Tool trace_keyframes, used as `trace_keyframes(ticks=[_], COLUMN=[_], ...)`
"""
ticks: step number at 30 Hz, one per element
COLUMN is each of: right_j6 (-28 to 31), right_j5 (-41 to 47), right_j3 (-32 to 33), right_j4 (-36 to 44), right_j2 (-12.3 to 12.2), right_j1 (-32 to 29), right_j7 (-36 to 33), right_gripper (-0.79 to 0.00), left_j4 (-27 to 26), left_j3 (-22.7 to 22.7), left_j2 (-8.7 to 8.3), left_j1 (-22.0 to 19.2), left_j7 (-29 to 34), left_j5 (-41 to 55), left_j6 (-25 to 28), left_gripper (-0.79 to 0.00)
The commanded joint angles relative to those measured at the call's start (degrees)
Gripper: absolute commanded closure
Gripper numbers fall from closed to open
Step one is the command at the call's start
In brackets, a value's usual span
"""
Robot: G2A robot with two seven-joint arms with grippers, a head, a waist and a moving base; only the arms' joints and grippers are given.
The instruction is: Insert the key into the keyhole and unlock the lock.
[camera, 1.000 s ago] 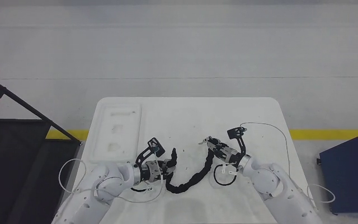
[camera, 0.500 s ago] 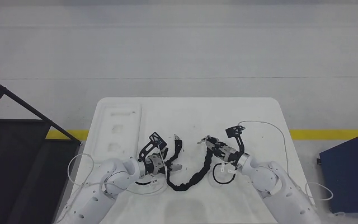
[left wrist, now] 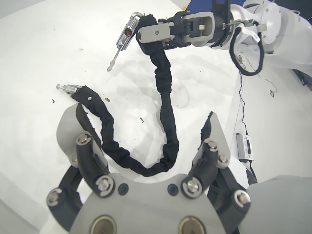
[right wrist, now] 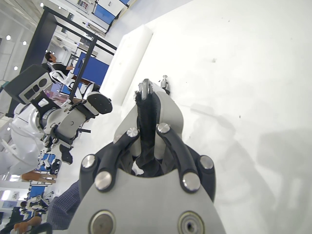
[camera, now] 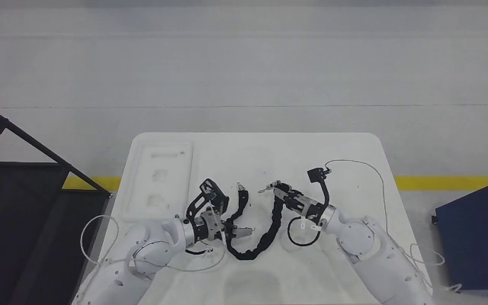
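Hovering low over a white table (left wrist: 36, 49), the left gripper (left wrist: 143, 110) had its jaws spread wide, holding nothing. Between and just beyond its fingers lay the bottom loop of a chain (left wrist: 168, 113) wrapped in a black cloth sleeve, bent into a rough U on the tabletop. One arm of the U ran away from the left finger and ended in a short metal pin (left wrist: 64, 88) that rested on the table, apart from everything else. The other arm rose off the surface toward the right gripper (right wrist: 151, 96), whose jaws were pressed together on the sleeve right at its end. A silver lock (left wrist: 127, 33) stuck out past those fingertips, lifted clear of the table and tilted downward. A slim key (left wrist: 113, 60) projected from the lock's lower end; whether its far tip touched the table could not be told. Farther back, a shallow white tray (camera: 145, 183) sat near the table's far left corner, and a thin white cable (camera: 358, 169) curved across the far right side
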State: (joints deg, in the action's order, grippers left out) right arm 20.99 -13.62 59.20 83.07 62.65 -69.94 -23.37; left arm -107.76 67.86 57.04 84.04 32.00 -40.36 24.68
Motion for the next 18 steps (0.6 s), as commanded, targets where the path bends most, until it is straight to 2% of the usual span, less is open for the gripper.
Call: trace_keyframes(ticks=[1, 3, 7, 10, 13, 18], right_j6=[-0.7, -2.4, -3.8, -3.9, -4.6, -7.6], right_j5=[-0.1, -1.5, 1.5, 2.3, 2.0, -0.4], right_j3=[-1.5, -2.9, -4.7, -5.7, -6.8, -7.9], right_j4=[-1.6, -3.2, -6.2, -8.3, -10.1, -12.4], right_j2=[0.6, 1.2, 2.4, 3.1, 3.7, 4.3], right_j1=[2.0, 4.0, 6.3, 7.9, 9.2, 10.6], right_j7=[-0.2, 0.2, 1.5, 1.3, 0.6, 0.3], right_gripper=[0.000, 0.000, 0.000, 0.000, 0.000, 0.000], left_j4=[-0.8, -1.7, -3.1, -3.3, -1.9, -1.6], left_j3=[2.1, 4.3, 9.8, 14.7, 19.4, 20.5], left_j2=[-0.33, -0.66, -1.31, -1.67, -2.11, -2.21], left_j1=[1.4, 2.7, 6.1, 9.8, 13.0, 13.6], left_j7=[-0.2, -0.6, -2.1, -4.4, -3.4, -2.9], left_j5=[0.9, 1.9, 5.7, 13.3, 23.4, 25.3], left_j6=[0.4, 0.7, 1.6, 2.7, 5.3, 5.5], left_gripper=[-0.785, -0.785, -0.785, -0.785, -0.785, -0.785])
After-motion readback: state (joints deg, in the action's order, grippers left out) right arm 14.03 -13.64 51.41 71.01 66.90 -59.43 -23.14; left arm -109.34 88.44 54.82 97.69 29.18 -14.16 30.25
